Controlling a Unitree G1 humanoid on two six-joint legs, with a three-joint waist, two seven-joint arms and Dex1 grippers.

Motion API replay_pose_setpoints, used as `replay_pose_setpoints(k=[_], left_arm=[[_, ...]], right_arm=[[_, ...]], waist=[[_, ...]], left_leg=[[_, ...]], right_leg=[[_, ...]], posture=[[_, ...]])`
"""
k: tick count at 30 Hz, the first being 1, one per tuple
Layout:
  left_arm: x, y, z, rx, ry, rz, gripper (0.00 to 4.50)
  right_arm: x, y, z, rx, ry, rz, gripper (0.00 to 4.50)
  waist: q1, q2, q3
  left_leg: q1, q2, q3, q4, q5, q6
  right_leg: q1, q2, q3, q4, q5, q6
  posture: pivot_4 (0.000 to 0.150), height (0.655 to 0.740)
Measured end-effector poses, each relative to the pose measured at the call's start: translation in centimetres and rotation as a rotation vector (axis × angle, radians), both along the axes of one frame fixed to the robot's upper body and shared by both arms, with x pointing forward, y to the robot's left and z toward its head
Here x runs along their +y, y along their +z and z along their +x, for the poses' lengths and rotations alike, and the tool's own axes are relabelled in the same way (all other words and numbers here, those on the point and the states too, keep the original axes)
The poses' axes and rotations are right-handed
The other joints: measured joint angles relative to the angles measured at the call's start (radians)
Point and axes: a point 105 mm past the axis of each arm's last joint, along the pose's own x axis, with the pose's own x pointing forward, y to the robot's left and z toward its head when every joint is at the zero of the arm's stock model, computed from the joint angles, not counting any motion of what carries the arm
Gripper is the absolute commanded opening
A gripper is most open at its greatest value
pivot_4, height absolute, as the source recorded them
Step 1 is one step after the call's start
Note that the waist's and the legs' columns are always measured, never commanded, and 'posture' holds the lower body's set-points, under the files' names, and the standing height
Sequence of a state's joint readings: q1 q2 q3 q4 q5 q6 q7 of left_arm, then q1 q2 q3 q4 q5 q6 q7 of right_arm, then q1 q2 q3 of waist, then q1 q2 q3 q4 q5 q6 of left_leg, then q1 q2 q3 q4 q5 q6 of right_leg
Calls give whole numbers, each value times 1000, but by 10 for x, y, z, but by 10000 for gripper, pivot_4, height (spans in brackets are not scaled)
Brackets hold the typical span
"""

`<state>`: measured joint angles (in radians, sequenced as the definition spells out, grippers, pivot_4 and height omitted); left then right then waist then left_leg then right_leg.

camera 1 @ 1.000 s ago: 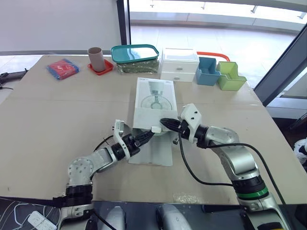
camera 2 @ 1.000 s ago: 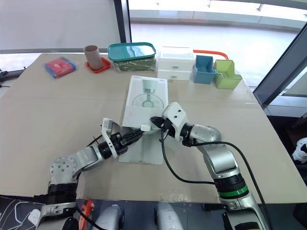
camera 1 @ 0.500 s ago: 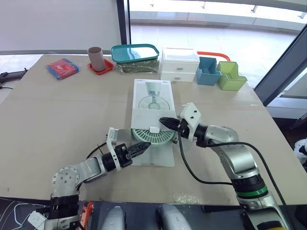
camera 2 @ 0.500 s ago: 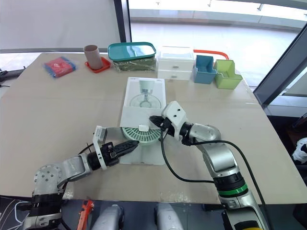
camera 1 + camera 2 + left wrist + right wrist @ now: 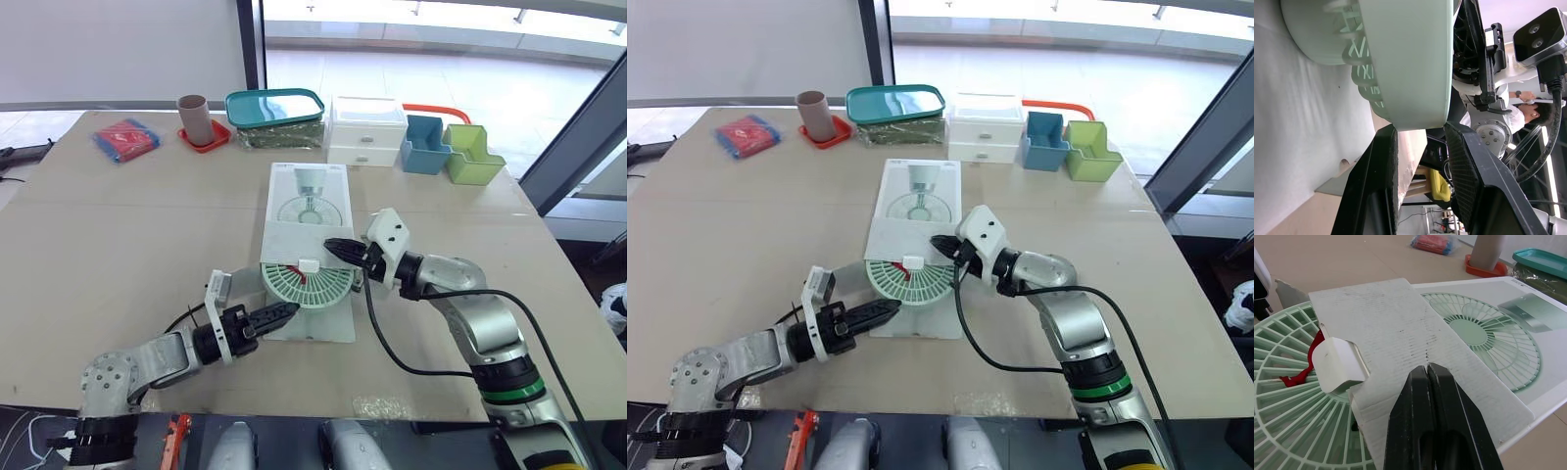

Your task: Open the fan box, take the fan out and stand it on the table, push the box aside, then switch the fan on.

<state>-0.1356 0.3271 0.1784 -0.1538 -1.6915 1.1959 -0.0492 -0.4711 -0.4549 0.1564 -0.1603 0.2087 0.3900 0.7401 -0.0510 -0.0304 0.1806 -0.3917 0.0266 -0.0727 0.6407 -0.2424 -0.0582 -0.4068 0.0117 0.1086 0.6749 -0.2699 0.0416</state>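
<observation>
The box (image 5: 306,211) lies flat in the middle of the table (image 5: 118,225). The fan (image 5: 312,286) sticks half out of its end facing the front edge. The left gripper (image 5: 284,311) pinches the fan's rim between its fingertips. The right gripper (image 5: 328,245), with fingers closed together and holding nothing, rests on the box's flap.

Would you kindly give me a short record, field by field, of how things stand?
fan: lying flat, partly out of the box's near end
box: flat on the table, flap open over the fan
left gripper: at the fan's near rim
right gripper: shut, tips at the flap
task stage: fan not yet standing
</observation>
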Motion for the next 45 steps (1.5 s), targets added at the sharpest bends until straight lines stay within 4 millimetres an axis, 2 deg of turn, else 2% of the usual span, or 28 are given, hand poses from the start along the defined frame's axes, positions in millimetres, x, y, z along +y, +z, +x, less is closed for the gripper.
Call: replay_pose_setpoints(k=[10,11,17,18,19,28,32,38,43,45], left_arm=[[-5,0,1,22,3,-12,9929],[-5,0,1,24,5,-6,19931],[-1,-1,0,31,3,15,40827],[-1,-1,0,31,2,15,43723],[1,0,0,29,1,21,44649],[14,8,7,-8,21,35,44649],[16,12,18,-21,51,35,44649],[12,11,28,2,95,-16,44649],[12,10,28,3,93,-18,44649],[11,10,30,8,95,-25,39268]], right_arm=[[-1,-1,1,2,-4,-3,0],[-1,-1,1,2,-3,-4,0],[-1,-1,2,3,-5,-6,0],[-1,-1,2,3,-5,-6,0],[-1,-1,2,3,-5,-7,0],[-1,-1,2,2,-5,-6,0],[1,-1,1,3,-2,-1,0],[1,-1,1,1,-1,1,0],[1,-1,1,1,-2,0,0],[1,-1,1,0,-3,-1,0]], waist=[[0,0,0],[0,0,0],[0,0,0],[0,0,0],[0,0,0],[0,0,0],[1,0,0],[1,0,0],[1,0,0],[1,0,0]], left_leg=[[0,0,0,0,1,-2],[0,0,0,0,1,-2],[0,0,0,0,1,-2],[0,0,0,0,1,-2],[0,0,0,0,1,-2],[0,0,0,0,1,-2],[0,0,0,0,1,-2],[0,0,0,0,1,-2],[0,0,0,-1,1,-2],[0,0,0,-1,1,-2]], right_leg=[[0,0,0,0,0,-1],[0,0,0,0,0,-1],[0,0,0,0,0,0],[0,0,0,0,0,-1],[0,0,0,0,0,0],[0,0,0,0,0,-1],[0,0,-1,0,0,-1],[0,0,-1,0,1,-1],[0,0,0,0,1,-1],[0,0,-1,0,1,-1]], posture=[[1500,7400],[1500,7400],[1500,7400],[1500,7400],[1500,7400],[1500,7400],[1500,7400],[1500,7400],[1500,7400],[1500,7400]])
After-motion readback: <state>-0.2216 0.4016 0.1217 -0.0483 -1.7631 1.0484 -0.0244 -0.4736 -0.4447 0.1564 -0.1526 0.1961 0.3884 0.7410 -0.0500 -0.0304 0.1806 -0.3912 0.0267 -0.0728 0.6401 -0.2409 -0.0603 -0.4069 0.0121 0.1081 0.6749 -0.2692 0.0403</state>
